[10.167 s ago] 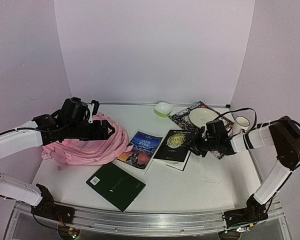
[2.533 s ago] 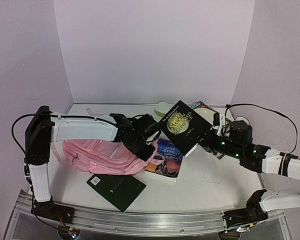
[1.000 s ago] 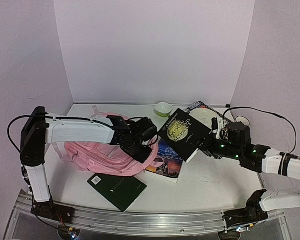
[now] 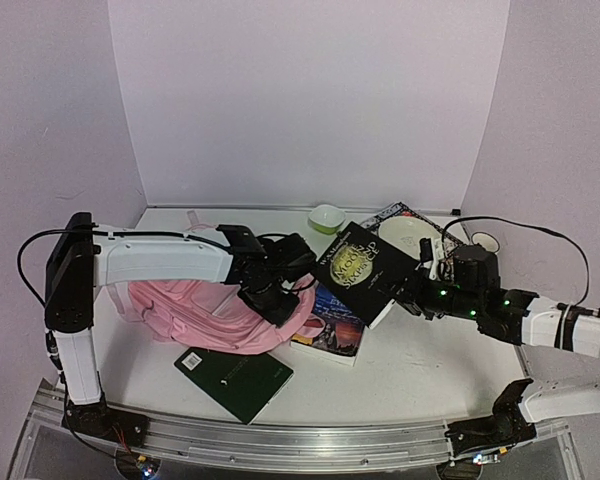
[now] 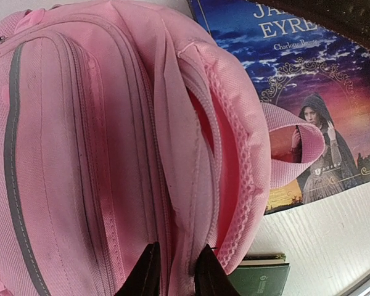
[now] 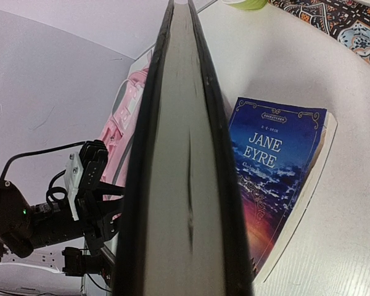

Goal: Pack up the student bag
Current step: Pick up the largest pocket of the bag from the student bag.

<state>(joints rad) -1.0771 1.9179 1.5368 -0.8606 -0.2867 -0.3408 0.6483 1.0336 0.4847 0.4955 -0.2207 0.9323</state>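
- Pale lilac walls close in the white counter (image 4: 420,370) on three sides; you work in a bare, evenly lit corner.
- Your left claw (image 5: 176,274) is pinched together on the rim fabric of the student bag (image 4: 185,305). It holds the mouth open just ahead of its fingertips, and the bag lies slumped under and behind it.
- Your right claw (image 4: 420,297) is clamped on the black book (image 4: 365,268). Ten seconds ago that book lay flat on the counter; now it hangs tilted in the air, its far edge aimed toward the left claw.
- Over the last seconds the book has come lower and closer to the opening, so the insertion looks about to start. By the look of it, nothing is packed yet.
- The Jane Eyre book (image 5: 320,105) lies beneath the held book, with the bag's lip overlapping it. A green book (image 4: 232,372) sits nearer the bases than the left claw.
- Beyond the right claw stand a green bowl (image 4: 327,216), a plate (image 4: 405,232) and a mug (image 4: 483,243).
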